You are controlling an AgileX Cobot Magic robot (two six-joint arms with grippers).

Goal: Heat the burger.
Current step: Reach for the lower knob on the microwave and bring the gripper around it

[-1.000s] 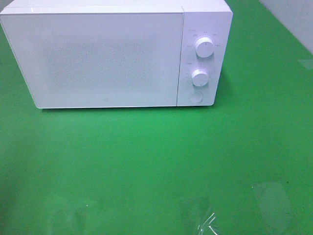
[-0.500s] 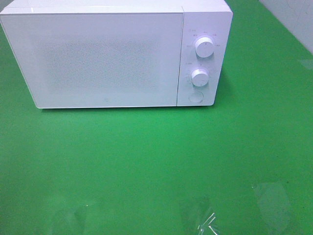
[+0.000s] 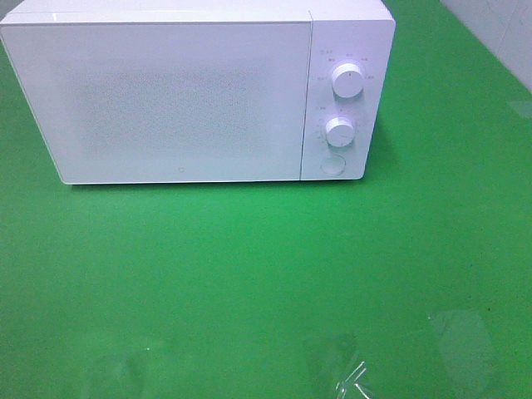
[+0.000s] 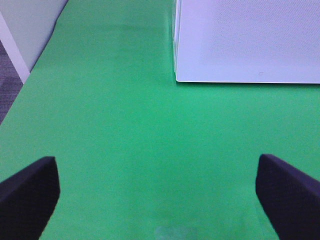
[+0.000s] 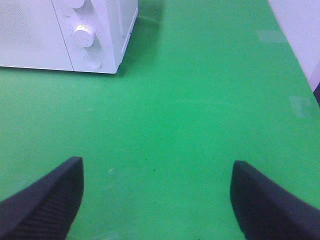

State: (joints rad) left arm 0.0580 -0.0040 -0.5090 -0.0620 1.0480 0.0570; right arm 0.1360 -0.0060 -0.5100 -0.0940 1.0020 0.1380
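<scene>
**Microwave shut, both jaws released, burger out of sight**

You have a green table (image 3: 266, 274) filling nearly every view. At its far side, toward the left in the high camera, stands a white microwave (image 3: 199, 91), square to you. Its door (image 3: 166, 100) is closed and pale, and you cannot see through it.

Your left jaws stand spread wide over bare green cloth with nothing between them, facing the microwave's door-side corner from well back. Your right jaws are parted too and empty, low over the table and facing the control-panel end, well apart from it. Neither shows in the high camera.

On the panel to the right of the door you see an upper dial (image 3: 347, 81), a lower dial (image 3: 339, 131) just beneath it, and a round button (image 3: 332, 165) at the bottom.

No view shows the burger, so you cannot tell where it is.
</scene>
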